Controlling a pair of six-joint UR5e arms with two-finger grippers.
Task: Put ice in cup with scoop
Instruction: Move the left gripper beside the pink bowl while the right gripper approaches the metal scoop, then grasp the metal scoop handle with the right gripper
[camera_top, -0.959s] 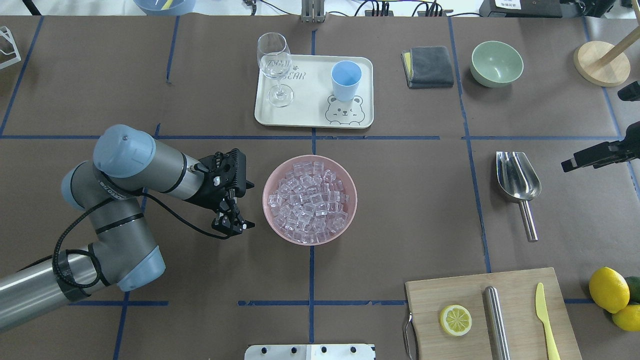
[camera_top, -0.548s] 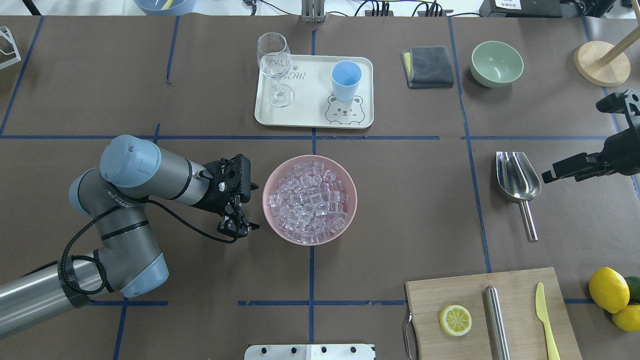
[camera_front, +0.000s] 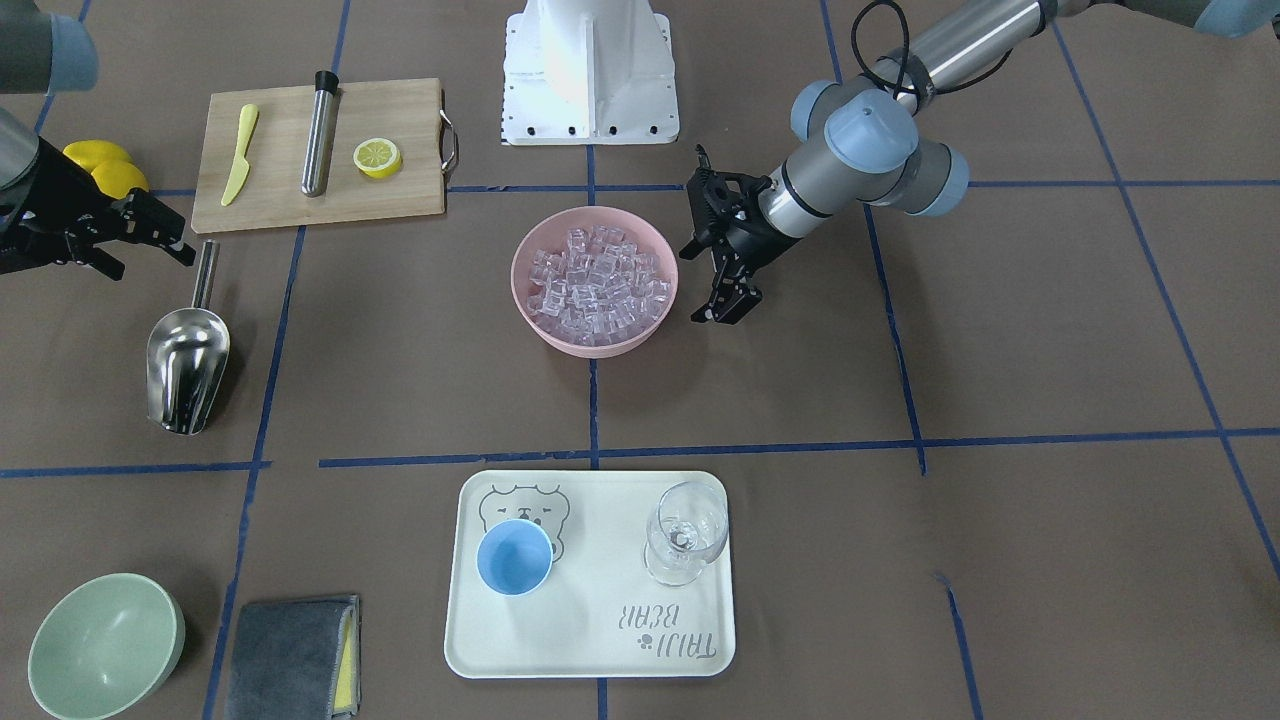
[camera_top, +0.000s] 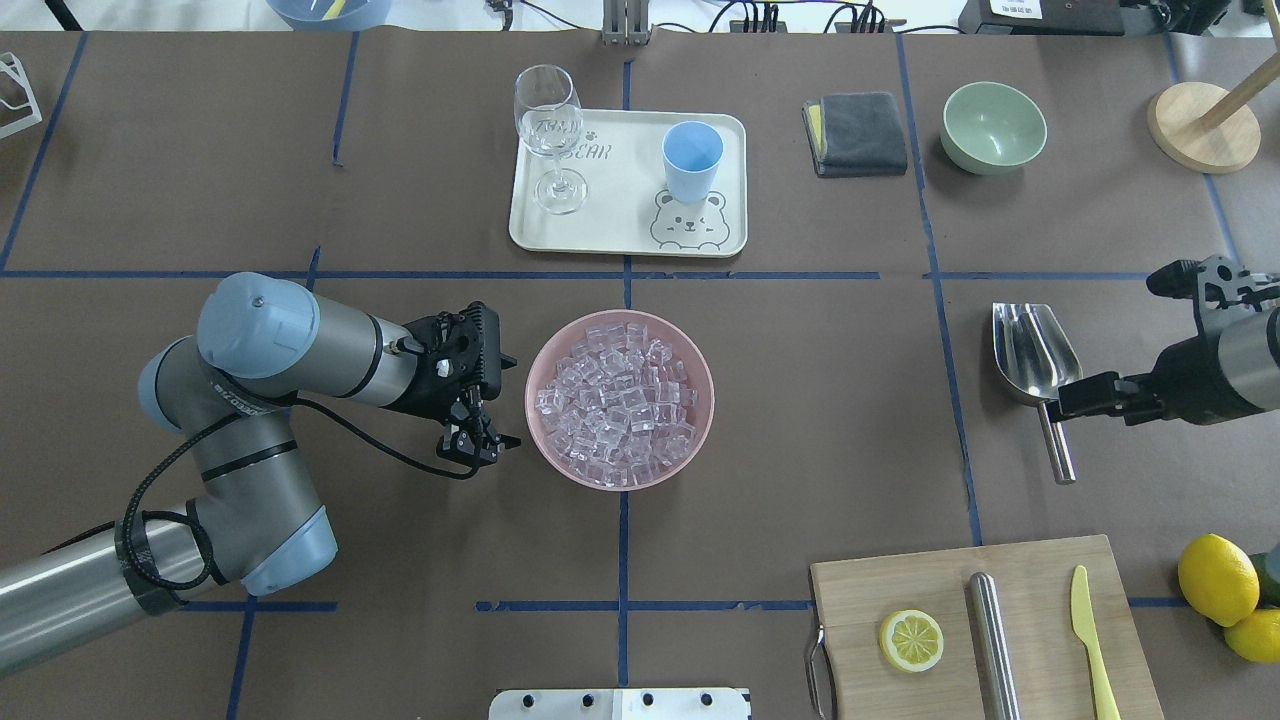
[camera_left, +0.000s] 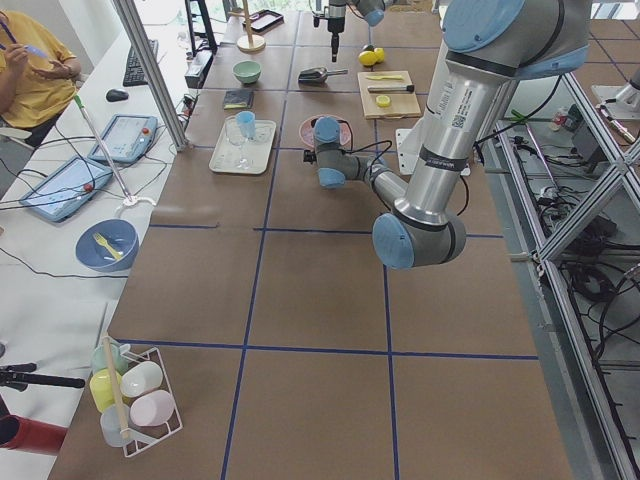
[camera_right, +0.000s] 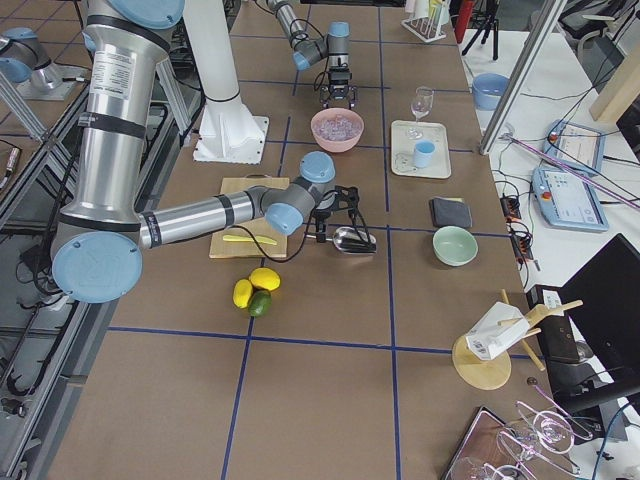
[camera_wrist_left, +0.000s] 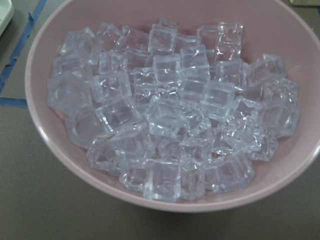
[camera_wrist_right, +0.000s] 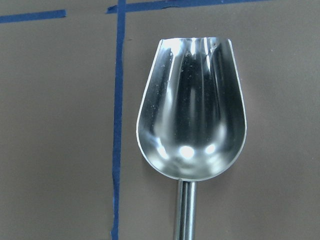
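Keep the left gripper (camera_top: 472, 447) waiting just beside the pink bowl (camera_top: 532, 400), empty, with fingers wide open. Leave alone the ice (camera_top: 620, 400) heaped in that bowl, and the light-blue cup (camera_top: 691, 150) standing upright on the bear tray (camera_top: 620, 228) behind it. For the step in hand, bring the right gripper (camera_front: 155, 262), spread open and holding nothing, squarely down over the thin rod handle of the steel scoop (camera_top: 1035, 355) lying flat on the table, trough up. Close near the trough, probably the best place against rolling, then lift level. Compared with half a second ago: hardly any shift on the left; on the right, moved inward and lower, from beside the trough to above the handle's root.
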